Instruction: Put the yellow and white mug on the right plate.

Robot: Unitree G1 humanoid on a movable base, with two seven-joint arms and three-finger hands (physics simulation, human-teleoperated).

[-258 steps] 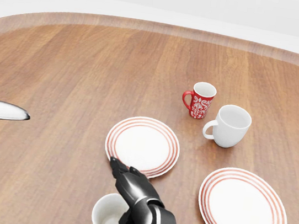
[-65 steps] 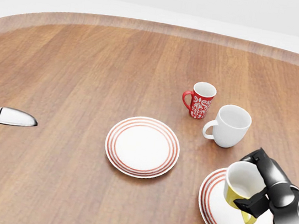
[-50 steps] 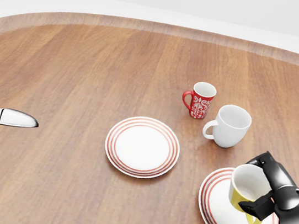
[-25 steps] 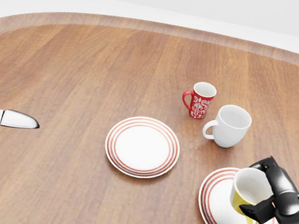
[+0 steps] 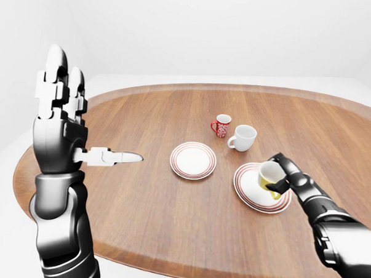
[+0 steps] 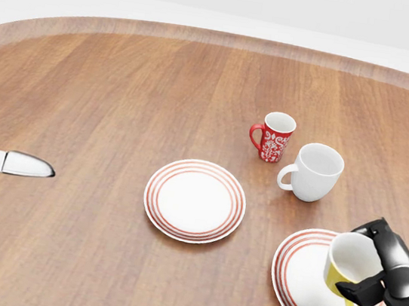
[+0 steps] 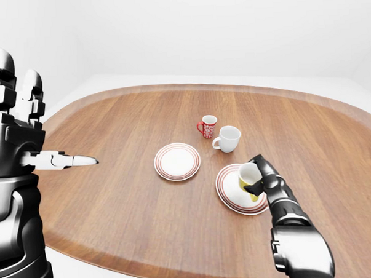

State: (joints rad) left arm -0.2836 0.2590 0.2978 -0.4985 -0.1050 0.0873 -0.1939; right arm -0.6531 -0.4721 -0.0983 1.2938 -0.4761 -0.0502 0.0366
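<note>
The yellow and white mug (image 6: 349,265) is tilted over the right plate (image 6: 308,285), near that plate's right side, and I cannot tell whether it touches the plate. My right hand (image 6: 379,265) is shut on the mug, its black fingers wrapped round the body. My left hand (image 5: 58,117) is raised at the left of the left-eye view, open, fingers upright and thumb pointing right; only its white thumb tip (image 6: 24,165) shows in the head view.
A second red-rimmed plate (image 6: 195,200) lies in the middle of the wooden table (image 6: 121,96). Above the right plate stand a white mug (image 6: 314,172) and a red patterned mug (image 6: 274,137).
My right hand has carried the mug from the bottom middle of the head view over to the right plate, then lower and slightly rightward. My left thumb tip drifted a little right.
</note>
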